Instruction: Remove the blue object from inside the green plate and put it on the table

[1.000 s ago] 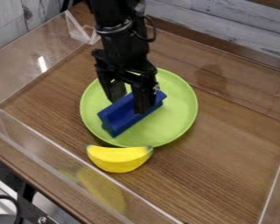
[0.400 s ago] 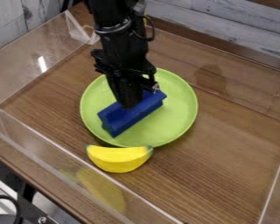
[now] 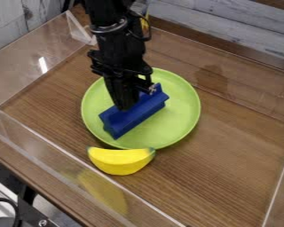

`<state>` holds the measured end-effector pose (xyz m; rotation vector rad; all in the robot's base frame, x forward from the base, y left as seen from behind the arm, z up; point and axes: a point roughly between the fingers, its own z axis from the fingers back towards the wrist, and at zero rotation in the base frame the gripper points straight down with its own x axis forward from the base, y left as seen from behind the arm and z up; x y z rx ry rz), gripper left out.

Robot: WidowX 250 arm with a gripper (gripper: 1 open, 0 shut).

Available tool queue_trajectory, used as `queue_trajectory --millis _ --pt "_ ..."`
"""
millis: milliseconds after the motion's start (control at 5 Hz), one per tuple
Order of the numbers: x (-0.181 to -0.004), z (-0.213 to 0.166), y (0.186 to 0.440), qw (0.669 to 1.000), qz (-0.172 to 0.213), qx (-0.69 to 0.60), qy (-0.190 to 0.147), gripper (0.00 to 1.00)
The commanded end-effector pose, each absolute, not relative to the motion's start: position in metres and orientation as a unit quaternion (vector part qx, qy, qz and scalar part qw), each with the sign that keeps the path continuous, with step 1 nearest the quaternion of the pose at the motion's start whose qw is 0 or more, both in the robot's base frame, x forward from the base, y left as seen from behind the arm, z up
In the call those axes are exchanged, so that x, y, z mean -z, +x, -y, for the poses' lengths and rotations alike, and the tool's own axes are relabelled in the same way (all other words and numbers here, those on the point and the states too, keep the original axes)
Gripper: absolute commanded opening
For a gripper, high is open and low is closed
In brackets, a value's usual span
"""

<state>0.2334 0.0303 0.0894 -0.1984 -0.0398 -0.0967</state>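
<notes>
The green plate [image 3: 180, 122] sits on the wood-grain counter [image 3: 227, 168] and holds one thing: the blue object [image 3: 132, 115], lying diagonally across its middle. The gripper [image 3: 130, 96] points down into the plate, its fingers pinched together at the middle of the blue object's upper-left side. A yellow banana-shaped toy [image 3: 120, 160] lies on the counter just beside the plate's near rim.

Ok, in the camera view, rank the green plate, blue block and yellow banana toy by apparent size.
1. Green plate, clearly largest.
2. Blue block and yellow banana toy look alike in size; the gripper hides part of the block, so no ranking.
</notes>
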Motion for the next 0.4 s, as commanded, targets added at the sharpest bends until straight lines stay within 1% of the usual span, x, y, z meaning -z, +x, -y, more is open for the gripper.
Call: queue_trajectory --millis 0,200 --pt "-0.104 -0.0381 0.2398 0.994 0.044 0.049 -0.09 0.0" --pt "-0.107 -0.0417 0.2392 0.994 0.045 0.048 -0.09 0.0"
